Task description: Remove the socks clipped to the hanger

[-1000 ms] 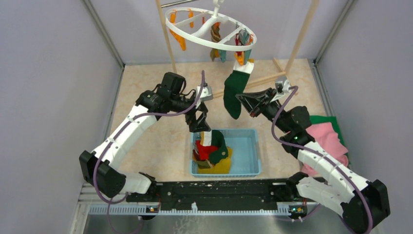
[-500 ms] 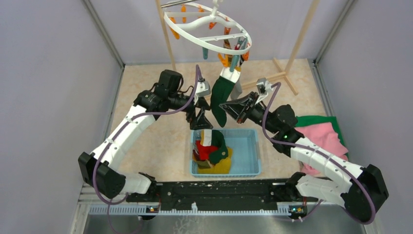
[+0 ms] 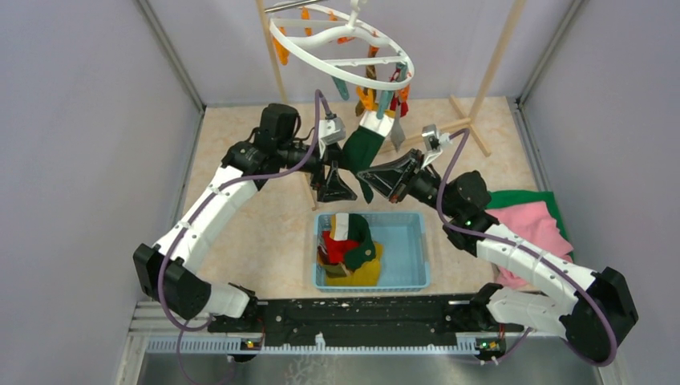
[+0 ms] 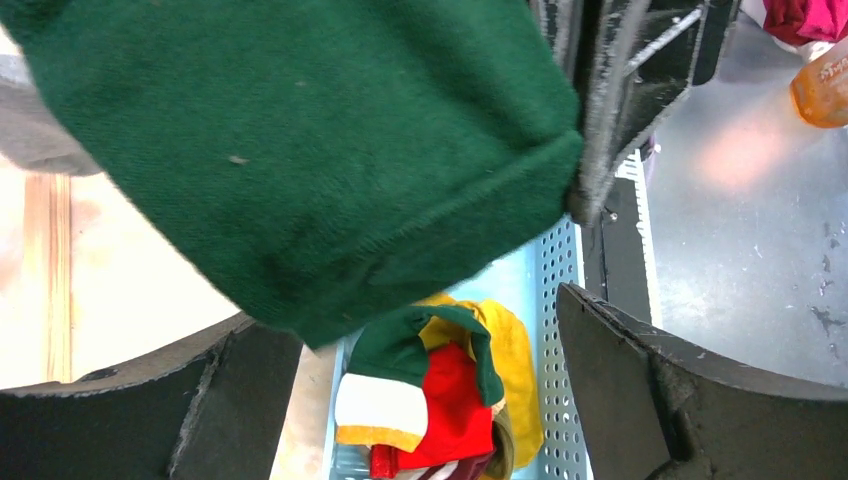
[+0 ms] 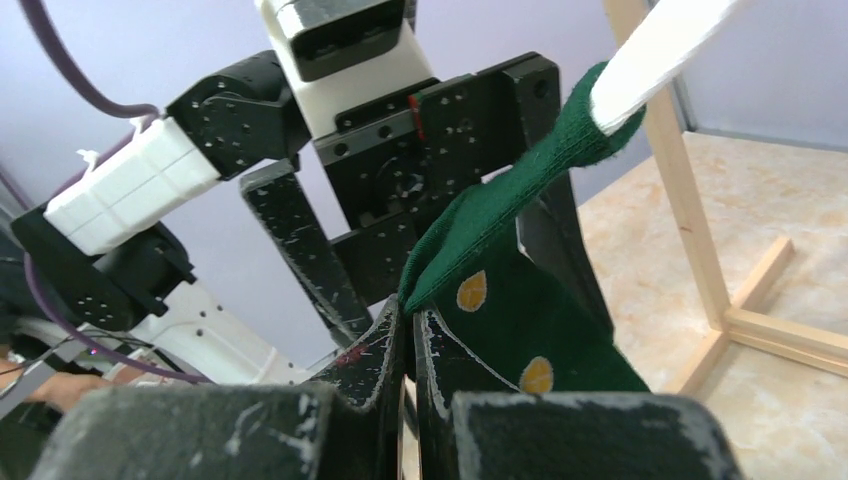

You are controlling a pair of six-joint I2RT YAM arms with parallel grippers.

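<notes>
Top external: right hand (image 3: 367, 173) pinches green sock (image 3: 362, 148); left hand (image 3: 337, 191) wide, adj.

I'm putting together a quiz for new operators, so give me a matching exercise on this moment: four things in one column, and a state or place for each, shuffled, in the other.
Column one
1. left gripper
2. right gripper
3. blue basket
4. pink cloth

Column two
A. shut on the green sock
B. lies at the far right of the top view
C. holds a red sock
D. open

Pairs: 1-D, 2-A, 3-C, 4-B
</notes>
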